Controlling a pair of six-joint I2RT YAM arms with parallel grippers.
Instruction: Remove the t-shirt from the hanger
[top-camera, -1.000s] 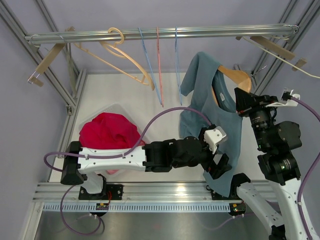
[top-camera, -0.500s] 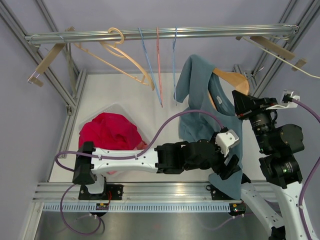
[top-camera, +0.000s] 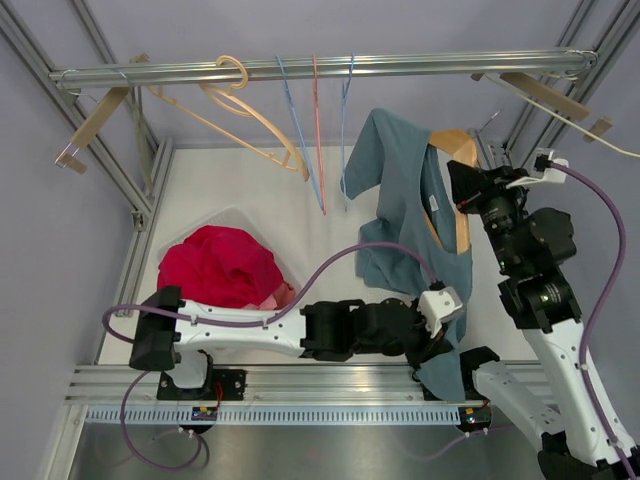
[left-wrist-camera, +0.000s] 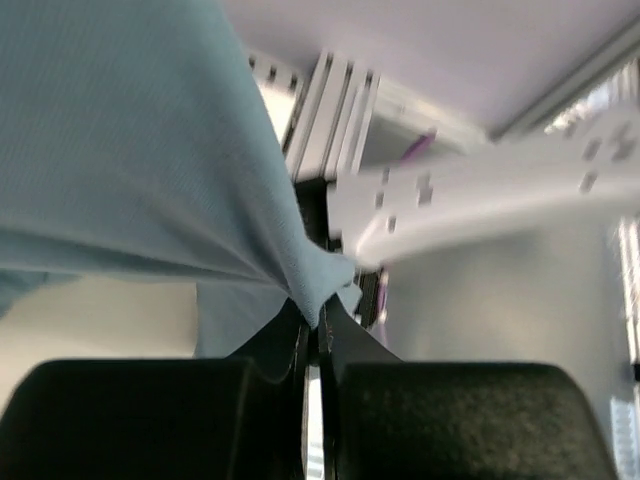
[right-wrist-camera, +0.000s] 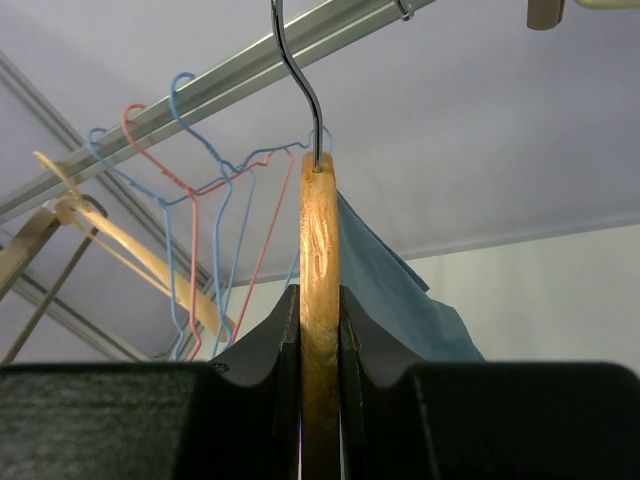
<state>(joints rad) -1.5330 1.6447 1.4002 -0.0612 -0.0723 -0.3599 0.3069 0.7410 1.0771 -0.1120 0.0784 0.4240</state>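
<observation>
We have the left gripper pinched fully together on the bottom edge of the blue-grey t-shirt. The right gripper is clamped narrowly around the wooden hanger, just below its metal hook. The shirt drapes from that hanger, right of the table's middle.

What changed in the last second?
The left hand went from open to shut on the t-shirt's lower edge. The right hand carried the hanger leftward, and the t-shirt swung with it. Unchanged: the right hand's grip on the hanger, red cloth, spare hangers.
</observation>
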